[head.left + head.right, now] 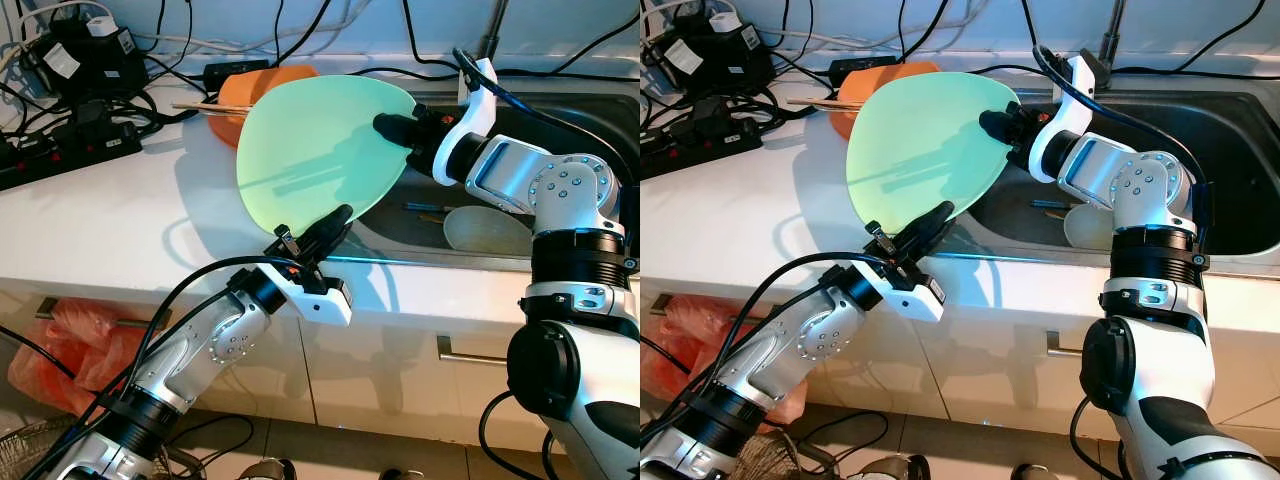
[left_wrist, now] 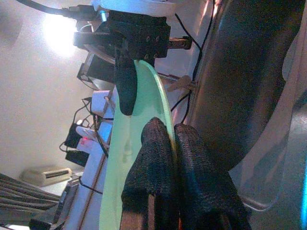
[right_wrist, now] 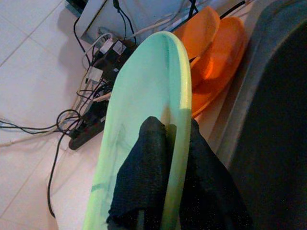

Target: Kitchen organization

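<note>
Green plate (image 1: pixel 315 150) held tilted above the table (image 1: pixel 120 220) edge beside the sink (image 1: pixel 590 120), left end effector (image 1: pixel 318 235) and right end effector (image 1: pixel 400 128) clamping neighbouring parts of the rim; release one side before moving.

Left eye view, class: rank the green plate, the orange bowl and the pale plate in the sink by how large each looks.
1. green plate, held up nearer the camera, so its lead is inflated.
2 and 3. orange bowl and pale plate: both partly hidden, too alike to rank.
</note>
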Controlling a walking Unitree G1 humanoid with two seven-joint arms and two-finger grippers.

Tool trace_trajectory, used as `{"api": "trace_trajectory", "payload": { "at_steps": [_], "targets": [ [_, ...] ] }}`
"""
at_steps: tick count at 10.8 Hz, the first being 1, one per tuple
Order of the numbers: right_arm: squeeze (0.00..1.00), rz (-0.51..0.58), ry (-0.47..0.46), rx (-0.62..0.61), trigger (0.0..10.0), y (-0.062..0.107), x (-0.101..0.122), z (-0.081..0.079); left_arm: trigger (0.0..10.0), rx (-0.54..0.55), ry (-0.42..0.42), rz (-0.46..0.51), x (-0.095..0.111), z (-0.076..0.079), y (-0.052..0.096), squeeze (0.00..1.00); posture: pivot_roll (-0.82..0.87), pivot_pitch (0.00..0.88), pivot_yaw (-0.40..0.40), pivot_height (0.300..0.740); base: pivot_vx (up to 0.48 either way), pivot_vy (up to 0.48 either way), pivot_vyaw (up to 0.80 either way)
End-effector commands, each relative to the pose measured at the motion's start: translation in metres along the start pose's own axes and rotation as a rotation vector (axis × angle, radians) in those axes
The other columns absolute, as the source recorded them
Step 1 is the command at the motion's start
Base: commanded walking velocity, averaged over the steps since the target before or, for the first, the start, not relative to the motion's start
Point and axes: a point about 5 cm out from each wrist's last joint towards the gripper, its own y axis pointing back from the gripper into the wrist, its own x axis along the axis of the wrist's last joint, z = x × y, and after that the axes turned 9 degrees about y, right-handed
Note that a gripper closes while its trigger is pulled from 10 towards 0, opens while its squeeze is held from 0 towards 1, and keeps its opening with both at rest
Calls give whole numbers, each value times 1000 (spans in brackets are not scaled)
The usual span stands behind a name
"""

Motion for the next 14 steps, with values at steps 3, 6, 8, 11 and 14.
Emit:
{"api": "trace_trajectory", "payload": {
  "at_steps": [3,6,8,11,14],
  "targets": [
    [0,-55,-36,-74,0,3,-13,15,10000,91,39,29,2,-5,-2,1000,13,125,62,740,0,0,0],
    [0,-42,-41,-88,0,3,-13,18,10000,110,57,49,4,-9,-4,1000,14,121,61,740,0,0,0],
    [0,-26,-51,-111,0,3,-13,22,10000,119,106,85,9,-9,-4,1000,17,124,62,740,0,0,0],
    [0,28,-56,-182,0,10,-3,37,10000,151,172,146,18,-21,-11,1000,17,130,63,740,0,0,0],
    [0,74,-53,-221,0,19,7,49,10000,183,189,172,21,-36,-15,1000,17,129,69,740,0,0,0]
  ]
}}
